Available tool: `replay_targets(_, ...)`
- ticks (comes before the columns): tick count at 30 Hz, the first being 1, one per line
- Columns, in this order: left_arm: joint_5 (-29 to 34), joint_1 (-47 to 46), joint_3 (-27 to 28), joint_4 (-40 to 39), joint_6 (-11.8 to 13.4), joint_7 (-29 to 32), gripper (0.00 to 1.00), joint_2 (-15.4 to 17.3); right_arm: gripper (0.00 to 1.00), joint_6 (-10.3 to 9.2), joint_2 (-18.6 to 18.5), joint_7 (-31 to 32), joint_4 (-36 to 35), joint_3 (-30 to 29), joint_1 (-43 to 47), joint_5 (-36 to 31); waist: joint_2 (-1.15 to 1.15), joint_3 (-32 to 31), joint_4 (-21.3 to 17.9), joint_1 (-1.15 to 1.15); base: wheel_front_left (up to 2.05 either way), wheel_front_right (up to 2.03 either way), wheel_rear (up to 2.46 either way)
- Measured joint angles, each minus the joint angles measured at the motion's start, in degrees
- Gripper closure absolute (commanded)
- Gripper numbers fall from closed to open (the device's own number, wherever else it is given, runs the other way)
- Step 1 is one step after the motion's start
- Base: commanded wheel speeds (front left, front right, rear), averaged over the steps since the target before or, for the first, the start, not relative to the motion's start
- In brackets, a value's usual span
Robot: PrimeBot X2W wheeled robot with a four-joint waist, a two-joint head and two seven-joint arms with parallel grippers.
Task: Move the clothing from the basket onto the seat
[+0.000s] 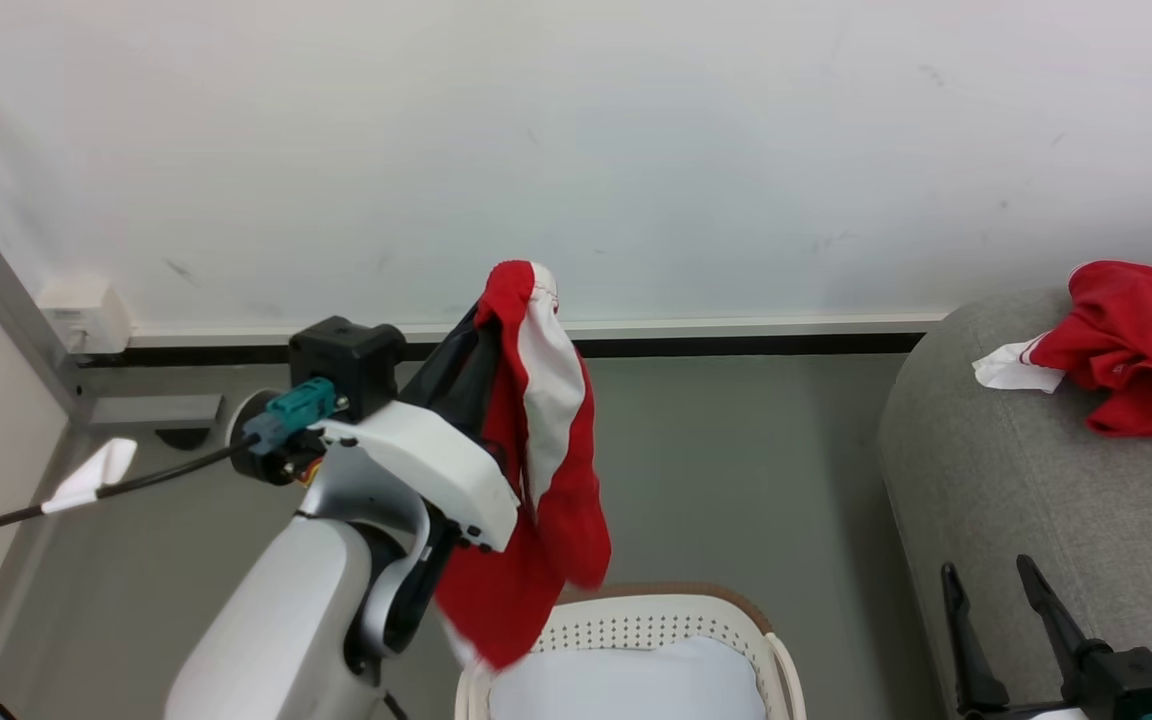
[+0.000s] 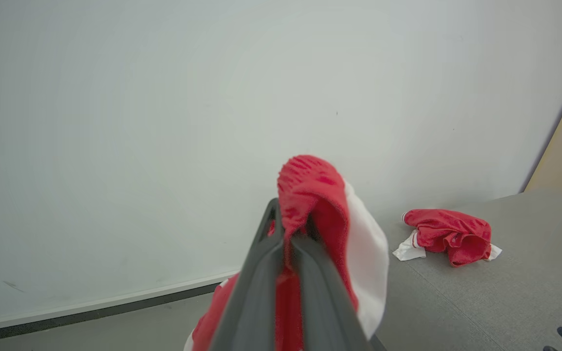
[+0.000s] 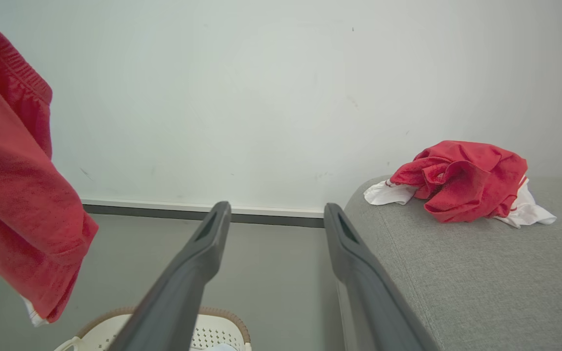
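My left gripper (image 1: pixel 481 330) is shut on a red piece of clothing with a white stripe (image 1: pixel 536 470), which hangs high above the basket (image 1: pixel 636 625). In the left wrist view the cloth (image 2: pixel 310 195) is pinched between the dark fingers (image 2: pixel 261 273). Another red piece (image 1: pixel 1136 345) lies crumpled on the grey seat (image 1: pixel 1016 480), also seen as the heap (image 3: pixel 461 178) in the right wrist view. My right gripper (image 1: pixel 986 580) stands open at the lower right, beside the seat's rounded corner, with nothing between its fingers (image 3: pixel 203 248).
A plain white pad (image 1: pixel 626 680) lies in the basket. A white wall (image 1: pixel 636 150) with a dark skirting runs behind; grey floor (image 1: pixel 736 470) lies between basket and seat. A cable with a white tag (image 1: pixel 86 480) trails at left.
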Motion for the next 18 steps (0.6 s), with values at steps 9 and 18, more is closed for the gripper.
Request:
replay_targets(9,0.0,0.7,0.2,-3.0,0.6,2.0,1.0,1.8,0.0,0.0,0.0,0.0,-1.3,3.7,0.0,0.0,0.0,-1.1,-0.4,0.01,0.0,0.0,0.0)
replay_targets(18,-0.3,1.0,-0.7,-5.6,1.2,3.6,1.0,2.3,0.0,0.0,0.0,0.0,-7.0,22.5,-0.7,-1.8,0.0,-1.6,-0.2,0.01,0.0,0.0,0.0)
